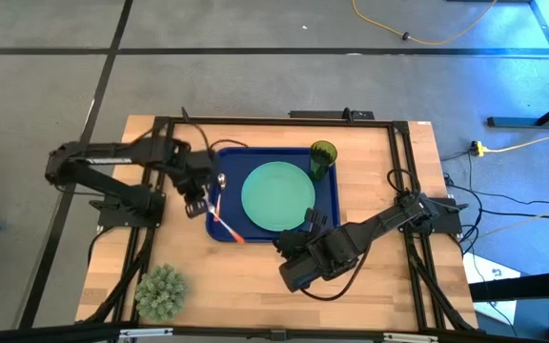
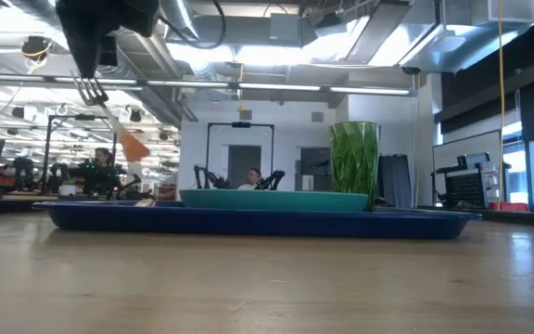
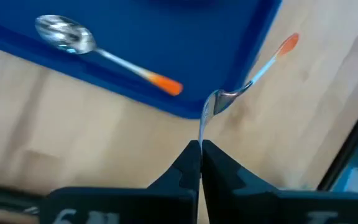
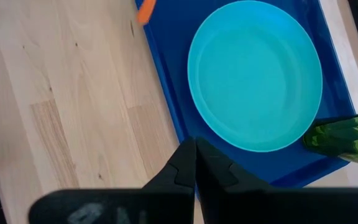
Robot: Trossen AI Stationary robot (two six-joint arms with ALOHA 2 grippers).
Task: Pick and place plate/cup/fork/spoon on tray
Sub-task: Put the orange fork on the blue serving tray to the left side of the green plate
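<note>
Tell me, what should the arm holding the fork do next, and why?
Probably carry it further over the tray and lower it. The left gripper is shut on the fork, which hangs in the air by the tray's edge; the spoon, plate and cup already sit there.

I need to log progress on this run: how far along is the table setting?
Done: the plate, cup and spoon are on the tray. In hand: the left hand is shut on the fork, gripping its tined end, with the fork held up off the table at the tray's edge. Left: setting the fork on the tray. The right hand is shut and empty, near the tray's edge.
</note>
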